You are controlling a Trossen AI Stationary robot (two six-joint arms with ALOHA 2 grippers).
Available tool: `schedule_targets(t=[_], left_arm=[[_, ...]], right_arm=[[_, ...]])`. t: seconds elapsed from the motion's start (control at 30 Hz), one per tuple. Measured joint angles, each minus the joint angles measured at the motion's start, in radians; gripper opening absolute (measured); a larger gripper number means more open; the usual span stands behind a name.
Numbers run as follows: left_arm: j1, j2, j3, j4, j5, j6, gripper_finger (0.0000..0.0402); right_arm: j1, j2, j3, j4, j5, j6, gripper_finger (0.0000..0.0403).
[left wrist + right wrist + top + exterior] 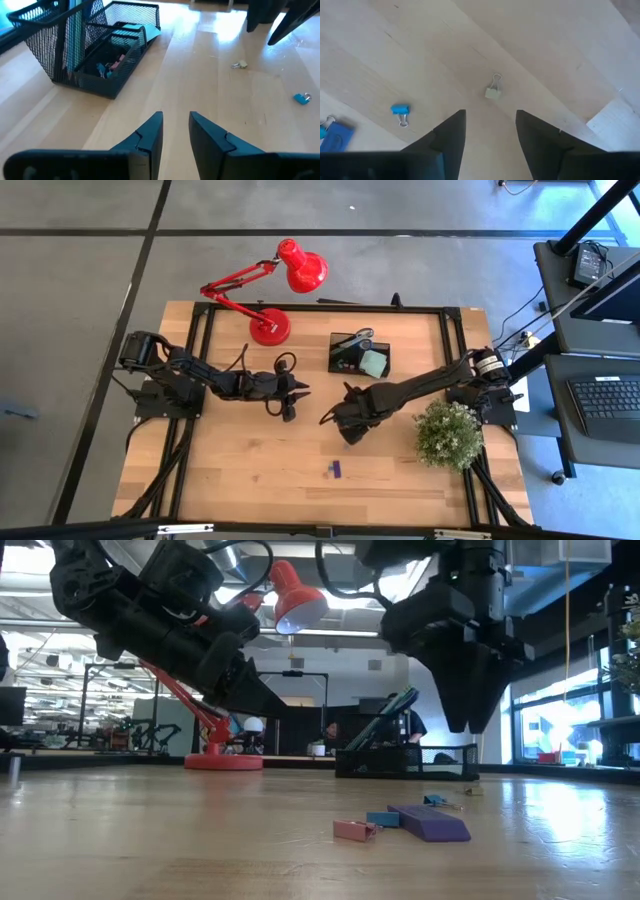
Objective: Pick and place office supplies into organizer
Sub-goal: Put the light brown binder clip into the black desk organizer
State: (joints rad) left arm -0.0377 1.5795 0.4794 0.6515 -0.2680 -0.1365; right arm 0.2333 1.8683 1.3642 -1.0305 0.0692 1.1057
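The black mesh organizer stands on the table beside the red lamp; scissors and a pale green pad show inside it. Small binder clips lie loose on the wood: a pale one, a blue one, a pink one, and a purple piece. My right gripper hangs open above the pale clip, pointing down and clear of it. To the left of the organizer, my left gripper stands open above the table, slanting down, with nothing between its fingers.
A red desk lamp stands at the far edge, left of the organizer. A green bushy plant sits at the right, close to my right arm. A black metal frame runs along the table's sides. Bare wood lies toward the near edge.
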Motion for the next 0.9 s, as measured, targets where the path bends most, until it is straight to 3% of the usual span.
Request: schedule_targets(t=[0.37,0.9], left_arm=[[-0.015,0.0,0.0,-0.054,0.0,-0.026,0.0088],[-0.015,0.0,0.0,-0.054,0.0,-0.026,0.0088]], right_arm=[[-0.001,0.001,-0.156,0.125,-0.002,0.019,0.0162],[-0.001,0.001,-0.161,0.175,-0.006,0.064,0.0162]])
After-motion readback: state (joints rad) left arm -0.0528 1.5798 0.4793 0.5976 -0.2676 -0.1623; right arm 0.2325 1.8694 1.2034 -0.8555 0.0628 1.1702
